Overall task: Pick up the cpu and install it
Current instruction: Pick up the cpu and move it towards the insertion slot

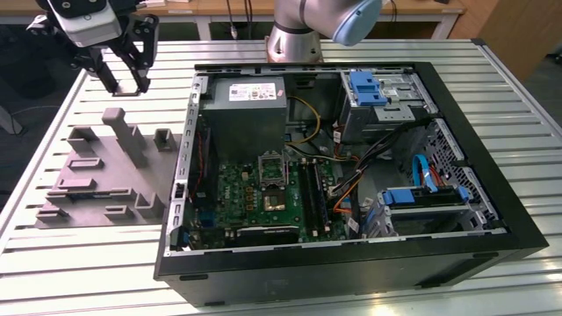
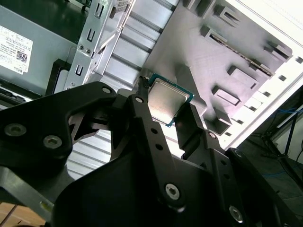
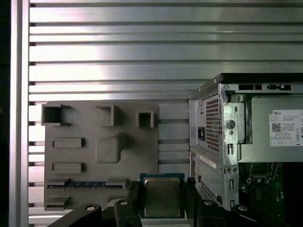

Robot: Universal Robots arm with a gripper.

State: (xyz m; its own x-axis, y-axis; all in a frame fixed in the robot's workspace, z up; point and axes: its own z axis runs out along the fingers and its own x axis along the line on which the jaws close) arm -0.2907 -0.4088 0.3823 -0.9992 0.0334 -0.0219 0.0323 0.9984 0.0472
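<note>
Silvery-topped cpu [image 3: 162,196], one in number, sits clenched by its opposite edges between the two black fingers of the pincer [image 3: 162,199]; in both wrist views its metal face is turned toward the cameras and its thin rim shows at the top edge. The chip is nearly square, so no long axis matters to the grip. In the exterior view the pincer [image 1: 126,84] hangs above the slatted metal table [image 1: 88,270], at the far end of the single grey moulded fixture plate [image 1: 97,191], and clear of it.

Governing relation: the one open computer case [image 1: 351,266] lies toward the exterior view's right of the pincer. The metal-framed socket [image 1: 275,199] on the green motherboard [image 1: 241,197] inside it sits well apart from the carried chip, lower and nearer the camera. The case's side wall stands between the two.

Count: one arm, one pincer, one cpu, one fixture plate, one case, one socket.
</note>
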